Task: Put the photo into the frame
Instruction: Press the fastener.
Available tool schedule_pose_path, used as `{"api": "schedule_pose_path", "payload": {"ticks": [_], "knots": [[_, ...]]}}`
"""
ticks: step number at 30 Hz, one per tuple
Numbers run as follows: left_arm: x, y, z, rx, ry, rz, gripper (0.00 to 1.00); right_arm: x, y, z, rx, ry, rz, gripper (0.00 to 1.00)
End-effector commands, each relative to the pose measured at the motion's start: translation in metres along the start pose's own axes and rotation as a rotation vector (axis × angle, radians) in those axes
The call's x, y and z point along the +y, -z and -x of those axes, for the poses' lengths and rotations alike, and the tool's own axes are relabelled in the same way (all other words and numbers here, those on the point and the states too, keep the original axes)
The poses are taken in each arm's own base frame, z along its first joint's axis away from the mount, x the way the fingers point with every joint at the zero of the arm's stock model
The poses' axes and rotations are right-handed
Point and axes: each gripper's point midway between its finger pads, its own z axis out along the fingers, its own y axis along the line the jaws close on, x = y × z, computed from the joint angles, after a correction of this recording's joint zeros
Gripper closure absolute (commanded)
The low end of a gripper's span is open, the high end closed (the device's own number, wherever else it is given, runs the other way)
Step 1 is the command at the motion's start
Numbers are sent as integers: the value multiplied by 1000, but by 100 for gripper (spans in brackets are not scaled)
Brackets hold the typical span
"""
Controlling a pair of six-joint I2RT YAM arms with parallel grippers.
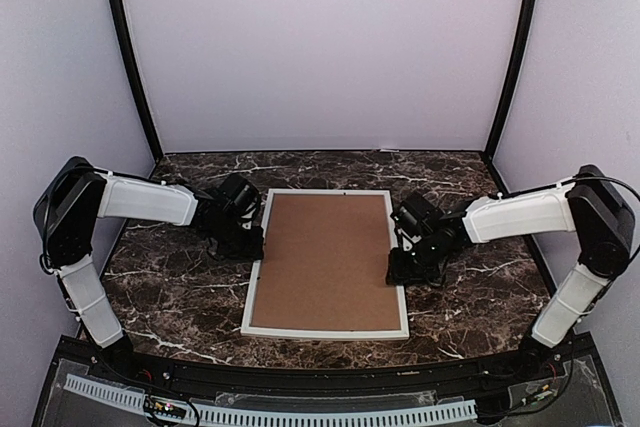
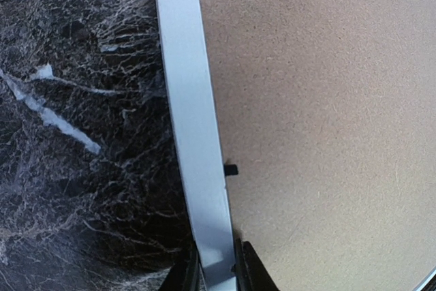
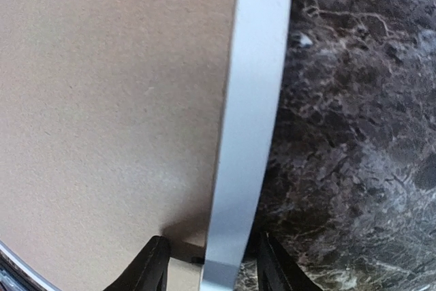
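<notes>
Left gripper [image 2: 218,272] clamps one rail of the white rectangular frame [image 1: 325,332]; right gripper [image 3: 212,265], jaws apart, straddles the opposite rail, likely bracing it.

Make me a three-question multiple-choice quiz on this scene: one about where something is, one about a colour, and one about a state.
1. Where are the left fingers?
A. on the middle of the sheet
B. at the frame's left rail
C. at its far rail

2. What colour is the sheet filling the frame?
A. blue
B. green
C. brown

3. How do the right fingers stand?
A. apart, one on each side of the right rail
B. shut on the sheet
C. shut tight, well away from the frame

Answers:
1 B: the left wrist view shows them flanking that white rail.
2 C: the sheet is plain brown in every view.
3 A: the right wrist view shows one finger on each side of the rail, with a gap on the sheet side.
</notes>
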Motion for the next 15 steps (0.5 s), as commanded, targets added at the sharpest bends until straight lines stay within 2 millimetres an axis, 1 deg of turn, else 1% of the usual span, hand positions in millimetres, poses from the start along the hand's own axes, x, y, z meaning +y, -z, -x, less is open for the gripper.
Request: {"api": "schedule_pose_path", "payload": {"ticks": [1,3,6,9,13,15], "knots": [[2,-10,-24,77,-18,7,81,-4,-10,1,15,18,11,54],[3,-9,-24,75,-15,9,81,-1,1,10,-18,13,36,53],[2,-7,-22,68,-13,9,81,0,16,17,-54,5,50,51],[1,-6,-21,64,-13,6,81,-4,19,12,-54,-9,46,51],[0,-4,-18,57,-13,4,80,-12,16,-3,-41,-45,55,51],[-1,-3,-17,52,-13,1,80,-10,16,-10,-37,-53,71,52]]}}
